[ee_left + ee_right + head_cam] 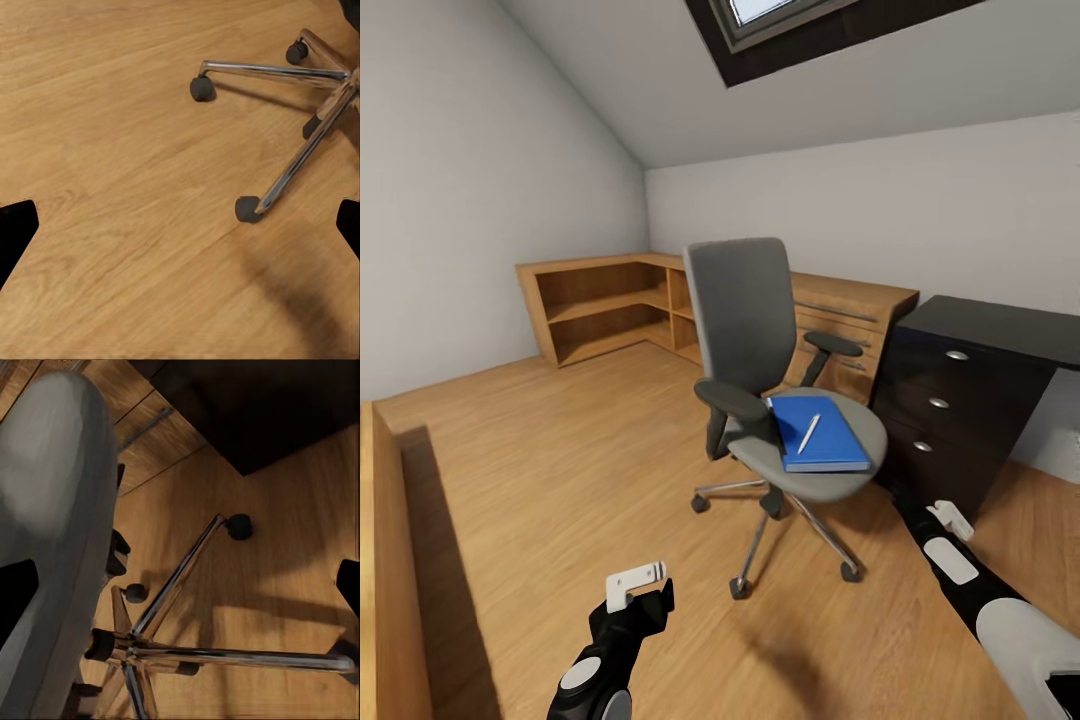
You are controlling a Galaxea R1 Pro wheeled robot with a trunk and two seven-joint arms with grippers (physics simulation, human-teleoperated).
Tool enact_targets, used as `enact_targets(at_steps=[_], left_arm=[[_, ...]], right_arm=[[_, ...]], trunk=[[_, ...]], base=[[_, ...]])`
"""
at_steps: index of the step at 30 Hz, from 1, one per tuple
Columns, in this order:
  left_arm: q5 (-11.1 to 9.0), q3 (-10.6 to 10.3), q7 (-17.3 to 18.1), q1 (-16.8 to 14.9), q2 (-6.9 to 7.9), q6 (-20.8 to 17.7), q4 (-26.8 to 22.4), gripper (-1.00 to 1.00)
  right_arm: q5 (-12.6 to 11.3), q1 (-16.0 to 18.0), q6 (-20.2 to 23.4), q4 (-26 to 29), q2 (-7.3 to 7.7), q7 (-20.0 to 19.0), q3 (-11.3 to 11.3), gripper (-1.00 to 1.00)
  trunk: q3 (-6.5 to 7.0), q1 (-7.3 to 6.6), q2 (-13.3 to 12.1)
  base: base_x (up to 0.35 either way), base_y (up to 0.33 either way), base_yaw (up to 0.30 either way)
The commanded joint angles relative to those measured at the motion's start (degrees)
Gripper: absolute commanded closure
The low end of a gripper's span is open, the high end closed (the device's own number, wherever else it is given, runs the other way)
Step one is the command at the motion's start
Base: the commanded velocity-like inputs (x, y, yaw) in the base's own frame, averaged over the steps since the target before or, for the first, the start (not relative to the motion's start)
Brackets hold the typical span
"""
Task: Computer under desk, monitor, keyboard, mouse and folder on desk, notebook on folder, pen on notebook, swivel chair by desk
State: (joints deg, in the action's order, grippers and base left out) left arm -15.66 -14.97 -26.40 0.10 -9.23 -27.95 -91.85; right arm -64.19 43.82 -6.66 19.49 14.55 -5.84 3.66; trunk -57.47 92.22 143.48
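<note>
Two end effectors low in the head view: left end effector (643,588) over bare floor (560,470), right end effector (950,520) by the chair base, both with fingers spread wide and nothing between them. Just beyond, swivel chair (760,380) well out on the floor, apart from the black worktop (1000,325) to its right. Blue folder (818,432) flat on the seat, pen (809,433) lying on it; possibly a notebook underneath, hard to tell. Farther back, low wood shelf unit (610,305) along the wall.
</note>
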Motion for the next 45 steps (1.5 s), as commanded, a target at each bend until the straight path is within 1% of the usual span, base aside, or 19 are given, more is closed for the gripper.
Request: enact_targets(at_steps=[1, 7, 18, 36, 37, 41, 45], left_arm=[[-0.60, -0.06, -0.50, -0.01, 0.00, -0.09, -0.08, -1.00], [-0.60, -0.06, -0.50, -0.01, 0.00, -0.09, -0.08, -1.00], [-0.60, -0.09, -0.50, -0.01, 0.00, -0.09, -0.08, -1.00], [-0.52, -0.35, -0.48, -0.01, 0.00, -0.09, -0.08, -1.00], [-0.52, -0.45, -0.49, -0.01, 0.00, -0.09, -0.07, -1.00], [-0.37, -1.95, -0.50, -0.01, 0.00, -0.09, -0.01, -1.00], [-0.34, -2.30, -0.50, -0.01, 0.00, -0.09, 0.00, -1.00]], right_arm=[[-0.59, 0.04, -0.29, -0.08, 0.04, -0.23, 0.39, -1.00], [-0.67, 0.04, -0.29, 0.06, 0.03, -0.23, 0.40, -1.00], [-0.67, 0.04, -0.29, 0.07, -0.20, -0.28, 0.58, -1.00], [-0.50, 0.04, -0.29, 0.06, -0.40, -1.18, 0.61, -1.00], [-0.50, 0.04, -0.29, 0.04, -0.40, -1.18, 0.59, -1.00], [-0.50, 0.04, -0.29, -0.04, -0.40, -1.19, 0.56, -1.00], [-0.49, 0.04, -0.29, -0.07, -0.40, -1.21, 0.55, -1.00]], trunk=[[-0.04, -0.03, 0.02], [-0.04, -0.03, 0.02], [-0.04, -0.03, 0.02], [-0.04, -0.03, 0.02], [-0.04, -0.03, 0.02], [-0.04, -0.03, 0.02], [-0.04, -0.03, 0.02]], base=[[-0.268, 0.000, 0.000], [-0.222, 0.000, 0.000], [-0.017, 0.000, 0.007], [0.000, 0.000, 0.239], [0.010, 0.000, 0.200], [0.166, 0.000, 0.061], [0.262, 0.000, 0.010]])
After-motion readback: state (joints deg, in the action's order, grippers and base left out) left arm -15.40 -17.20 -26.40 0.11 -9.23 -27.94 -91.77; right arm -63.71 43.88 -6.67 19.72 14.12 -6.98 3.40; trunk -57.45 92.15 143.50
